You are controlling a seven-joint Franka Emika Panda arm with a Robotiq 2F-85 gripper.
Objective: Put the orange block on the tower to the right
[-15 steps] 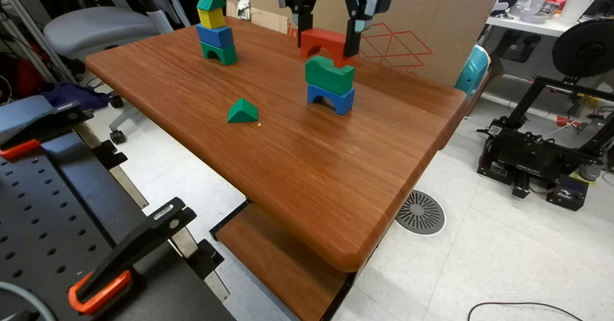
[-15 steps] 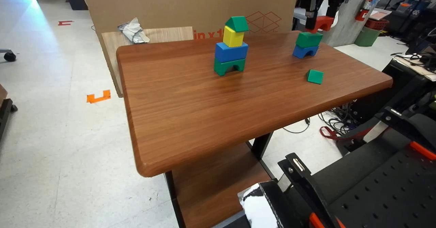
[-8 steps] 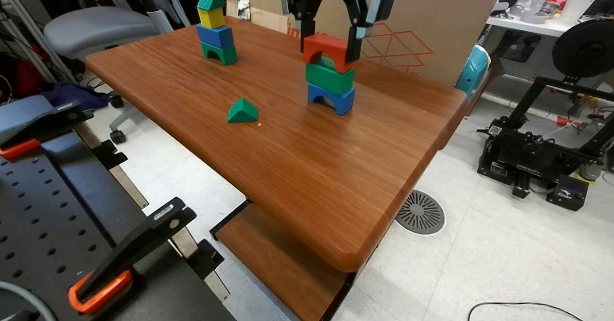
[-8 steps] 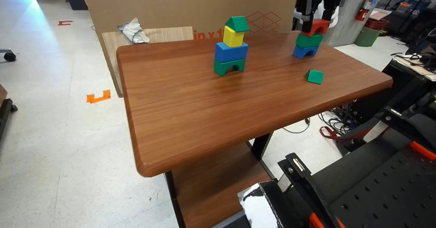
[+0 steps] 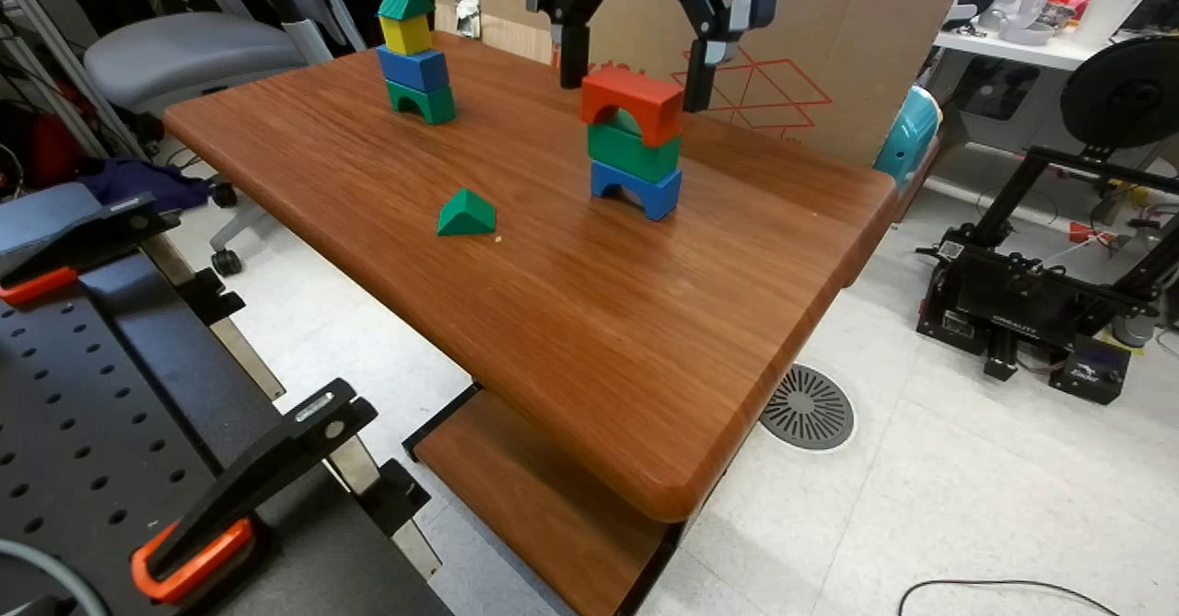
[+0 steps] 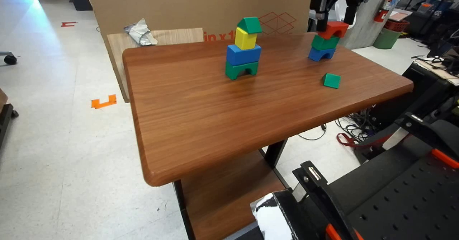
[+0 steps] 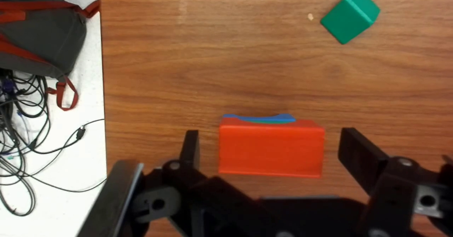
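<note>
Wrist view showed the brown wood-grained table [image 7: 159, 70] beneath the black two-fingered gripper [image 7: 270, 137], its fingers apart. In both exterior views, the green-on-blue block tower [image 5: 636, 157] bore the orange-red arched block [image 5: 636, 89]; a finger brushing sideways on retreat could topple it.

Gaps inside hand [image 7: 270, 136] at 2 ends of orange block [image 7: 271, 151]; tall stack [image 5: 413, 59] well apart.

The 3D printer [image 5: 1027, 303] suggests a lab.
</note>
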